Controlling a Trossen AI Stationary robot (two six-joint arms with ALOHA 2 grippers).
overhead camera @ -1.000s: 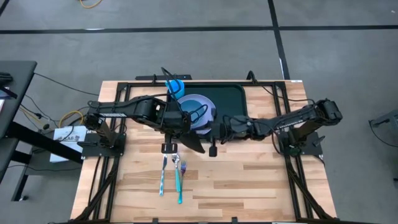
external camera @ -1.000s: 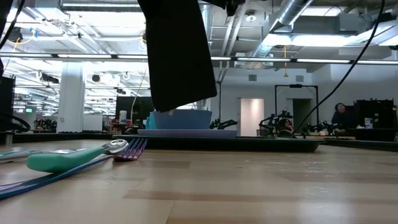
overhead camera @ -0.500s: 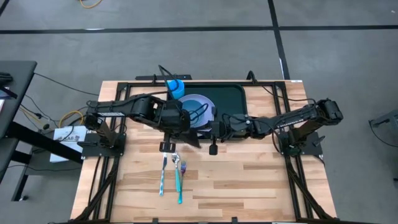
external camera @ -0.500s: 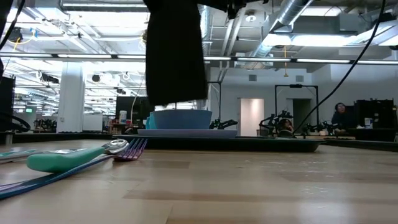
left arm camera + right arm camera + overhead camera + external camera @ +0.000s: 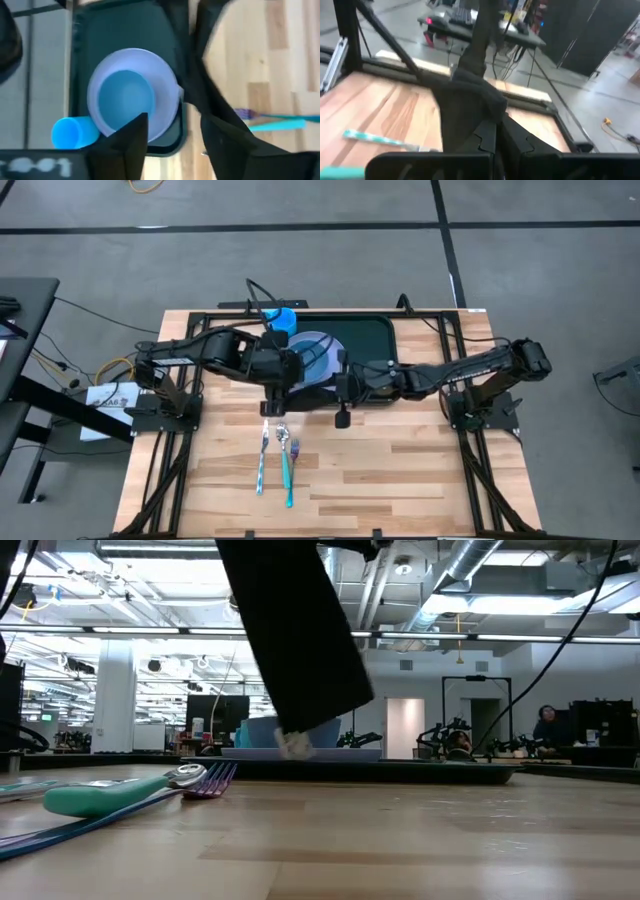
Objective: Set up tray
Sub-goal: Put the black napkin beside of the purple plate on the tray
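**Napkin hangs from the right gripper above the tray's near edge**

Right gripper (image 5: 342, 388) reaches in from the right side of the table and stands over the near rim of the tray (image 5: 372, 332). Its fingers are closed on the upper edge of a black napkin (image 5: 290, 630), and in the low view this cloth hangs down slanted in front of the plate, well clear of the wood. The right wrist view shows the dark cloth bunched just beyond the closed fingers (image 5: 487, 137).

Left gripper (image 5: 272, 402) is just beside it, at the near left corner of the tray. Its fingers (image 5: 122, 140) stand apart and hold nothing; the napkin's edge runs close past them.

The tray lies at the far middle of the wooden table (image 5: 400, 480). On its left half sits a pale lavender plate (image 5: 162, 95) with a blue bowl (image 5: 125, 95) inside it. A blue cup (image 5: 75, 132) stands upright, touching the plate's rim.

On the bare wood near the tray lie a teal-handled utensil (image 5: 110, 795) and a purple fork (image 5: 215, 778), side by side.
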